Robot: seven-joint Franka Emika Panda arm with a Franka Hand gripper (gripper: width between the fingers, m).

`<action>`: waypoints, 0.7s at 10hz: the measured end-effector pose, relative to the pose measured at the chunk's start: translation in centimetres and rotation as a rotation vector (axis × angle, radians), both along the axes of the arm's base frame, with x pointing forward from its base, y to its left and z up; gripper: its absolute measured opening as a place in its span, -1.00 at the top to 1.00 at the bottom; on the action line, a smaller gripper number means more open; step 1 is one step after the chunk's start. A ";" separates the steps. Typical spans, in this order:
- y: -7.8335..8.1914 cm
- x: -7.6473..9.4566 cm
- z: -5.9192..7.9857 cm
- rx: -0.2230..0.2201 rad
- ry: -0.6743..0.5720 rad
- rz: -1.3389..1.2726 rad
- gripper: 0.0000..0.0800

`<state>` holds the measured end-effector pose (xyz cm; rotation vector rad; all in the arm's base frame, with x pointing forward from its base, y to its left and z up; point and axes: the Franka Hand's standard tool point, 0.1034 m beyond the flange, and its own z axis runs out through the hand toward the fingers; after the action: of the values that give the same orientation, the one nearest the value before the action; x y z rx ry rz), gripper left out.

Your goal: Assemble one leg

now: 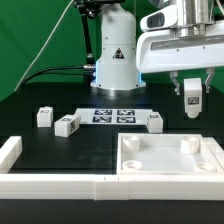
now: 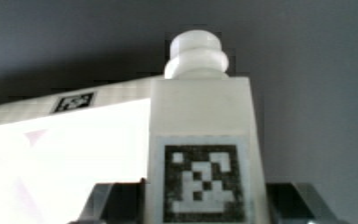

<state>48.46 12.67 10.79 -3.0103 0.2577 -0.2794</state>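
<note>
1. Exterior view: the gripper (image 1: 193, 92) hangs above the table, closed on the leg (image 1: 193, 103), which points down and touches nothing below it. The tabletop (image 1: 170, 155) lies beneath and a little toward the exterior view's left of the leg, with its corner holes facing up. Three more legs (image 1: 66, 125) sit loose on the dark table near the marker board (image 1: 112, 115), well apart from the held one.
   - Risk: the leg does not look centred over any corner hole. A straight descent would probably land it on the raised rim or the flat panel, and the tabletop would shift.

2. Wrist view: the fingers (image 2: 115, 200) clamp the tagged end of the leg (image 2: 202, 120), and its rounded peg (image 2: 197, 55) leads toward the dark table. The tabletop (image 2: 51, 150) shows off to one side (no hole can be made out in this view).
   - Risk: the grip is at the far end from the peg, so any side contact could lever the leg askew between the pads.
   - Risk: a tilted peg would likely jam at the hole's mouth rather than seat.
</note>
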 end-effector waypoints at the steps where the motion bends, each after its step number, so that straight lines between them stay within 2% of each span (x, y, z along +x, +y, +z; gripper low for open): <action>1: 0.0 0.0 0.0 0.000 0.001 0.000 0.27; 3: -0.2 0.0 -0.1 -0.012 0.003 0.043 0.27; 4: -1.0 0.4 -0.4 -0.041 0.013 0.138 0.27; 6: -2.2 2.3 0.6 -0.074 0.014 0.259 0.27; 7: -2.6 3.1 1.1 -0.074 0.009 0.272 0.27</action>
<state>51.58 10.06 11.89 -3.0694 -0.1645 -0.2536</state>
